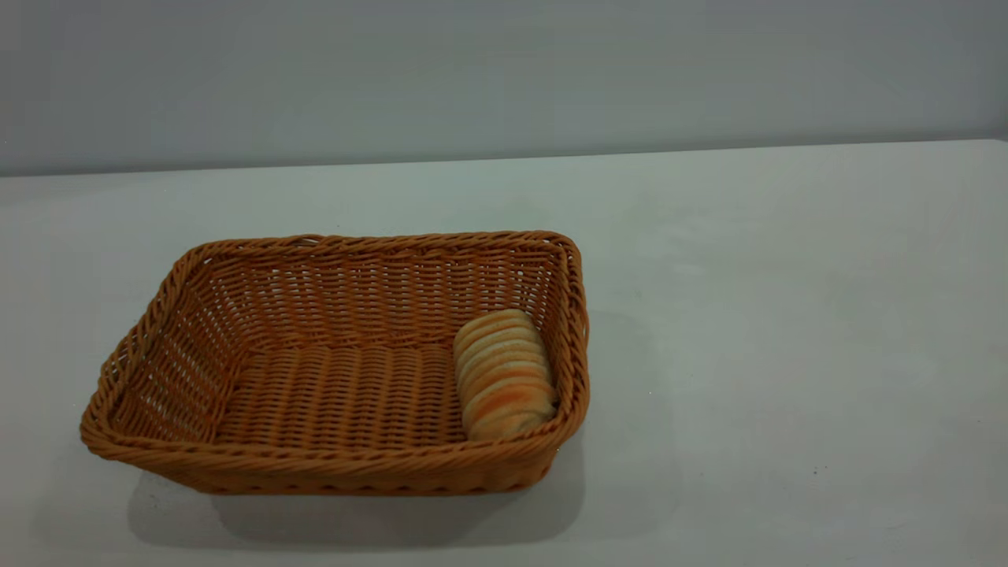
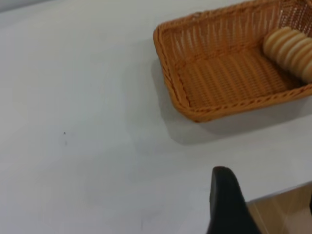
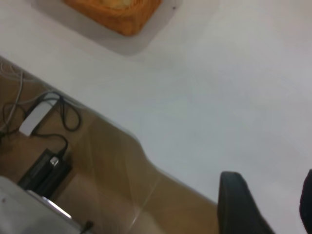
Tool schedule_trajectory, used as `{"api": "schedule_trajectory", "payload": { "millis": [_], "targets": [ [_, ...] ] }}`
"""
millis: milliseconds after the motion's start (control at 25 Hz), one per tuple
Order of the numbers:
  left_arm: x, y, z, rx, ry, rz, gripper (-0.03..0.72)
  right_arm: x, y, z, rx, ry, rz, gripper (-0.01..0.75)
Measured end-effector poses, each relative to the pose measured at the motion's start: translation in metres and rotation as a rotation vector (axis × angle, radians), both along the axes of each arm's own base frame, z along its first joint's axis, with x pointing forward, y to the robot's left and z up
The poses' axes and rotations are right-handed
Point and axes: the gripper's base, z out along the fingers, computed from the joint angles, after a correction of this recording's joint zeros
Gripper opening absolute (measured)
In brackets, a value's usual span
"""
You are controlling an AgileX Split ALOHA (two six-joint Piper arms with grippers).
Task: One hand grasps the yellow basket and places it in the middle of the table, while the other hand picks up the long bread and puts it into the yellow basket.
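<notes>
The yellow basket (image 1: 339,465) stands on the white table (image 1: 787,315), left of the middle. The long bread (image 1: 504,374) lies inside it against the right end wall. Neither gripper shows in the exterior view. In the left wrist view the basket (image 2: 168,83) and the bread (image 2: 290,48) lie well away from my left gripper (image 2: 266,183), which hangs open and empty over the table's edge. In the right wrist view only a corner of the basket (image 3: 122,19) shows, far from my right gripper (image 3: 269,175), which is open and empty over the table's edge.
The table's edge (image 3: 141,146) runs across the right wrist view, with brown floor, a white power strip (image 3: 34,119) and black cables (image 3: 63,114) below it. Brown floor (image 2: 282,212) also shows past the edge in the left wrist view.
</notes>
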Motion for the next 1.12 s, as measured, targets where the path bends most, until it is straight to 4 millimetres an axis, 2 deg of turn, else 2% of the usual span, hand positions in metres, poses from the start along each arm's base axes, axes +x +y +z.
{"api": "schedule_trajectory", "payload": {
  "millis": [400,1120],
  "targets": [
    [0.010,0.000,-0.024,0.006,0.079,0.002,0.465,0.008,0.001,-0.005,-0.004,-0.042,-0.017,0.355],
    [0.011,0.000,-0.024,0.003,0.074,0.001,0.465,0.008,0.001,-0.006,-0.005,-0.042,-0.017,0.355]
  ]
}}
